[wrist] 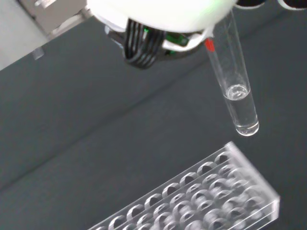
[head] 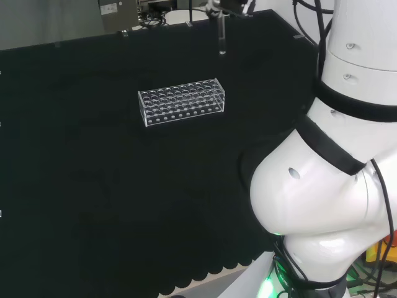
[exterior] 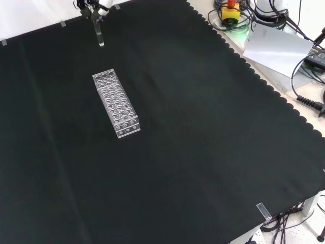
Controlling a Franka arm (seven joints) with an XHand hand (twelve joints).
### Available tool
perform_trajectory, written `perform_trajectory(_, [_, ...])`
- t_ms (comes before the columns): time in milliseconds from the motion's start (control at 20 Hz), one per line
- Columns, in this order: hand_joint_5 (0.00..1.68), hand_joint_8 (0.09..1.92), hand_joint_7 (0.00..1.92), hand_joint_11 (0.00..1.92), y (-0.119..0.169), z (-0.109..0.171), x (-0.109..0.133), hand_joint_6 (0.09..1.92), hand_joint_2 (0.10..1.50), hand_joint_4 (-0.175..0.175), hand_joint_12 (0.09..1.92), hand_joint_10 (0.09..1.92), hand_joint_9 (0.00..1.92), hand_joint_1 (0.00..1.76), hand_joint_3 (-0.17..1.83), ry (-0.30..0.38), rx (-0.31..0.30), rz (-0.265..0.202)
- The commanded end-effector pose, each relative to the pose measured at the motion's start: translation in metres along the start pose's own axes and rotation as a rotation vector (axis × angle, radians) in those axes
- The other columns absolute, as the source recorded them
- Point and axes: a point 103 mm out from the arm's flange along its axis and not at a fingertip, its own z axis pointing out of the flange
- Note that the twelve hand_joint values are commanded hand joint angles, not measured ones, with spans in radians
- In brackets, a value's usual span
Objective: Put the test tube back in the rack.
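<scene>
While my robot hand (exterior: 96, 6) pinches the test tube (head: 221, 38) by its top near the bench's far edge (thin, slippery, breakable glass), the rack (head: 181, 101) waits below.

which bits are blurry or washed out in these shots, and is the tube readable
Wrist view: the white part of the hand is blurred and overexposed, the rack smeared soft, yet the test tube is crisp, with clear liquid visible near its bottom. Head view: tube and rack are faint against the black cloth. Front view: white paper glares.
</scene>
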Motion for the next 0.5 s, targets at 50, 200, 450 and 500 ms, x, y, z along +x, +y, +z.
perform_trajectory(50, [1.33, 0.45, 1.74, 1.23, 0.0, 0.023, 0.025, 0.53, 0.66, -0.175, 0.84, 0.53, 1.62, 1.23, 0.61, 0.027, 0.038, -0.054])
perform_trajectory(200, [1.33, 0.45, 1.74, 1.23, 0.004, 0.032, 0.027, 0.53, 0.66, -0.175, 0.84, 0.53, 1.62, 1.23, 0.61, 0.035, 0.05, -0.058])
perform_trajectory(450, [1.33, 0.45, 1.74, 1.23, 0.014, 0.047, 0.027, 0.53, 0.66, -0.175, 0.84, 0.53, 1.62, 1.23, 0.61, 0.044, 0.068, -0.056])
perform_trajectory(500, [1.33, 0.45, 1.74, 1.23, 0.016, 0.051, 0.027, 0.53, 0.66, -0.175, 0.84, 0.53, 1.62, 1.23, 0.61, 0.046, 0.073, -0.056])
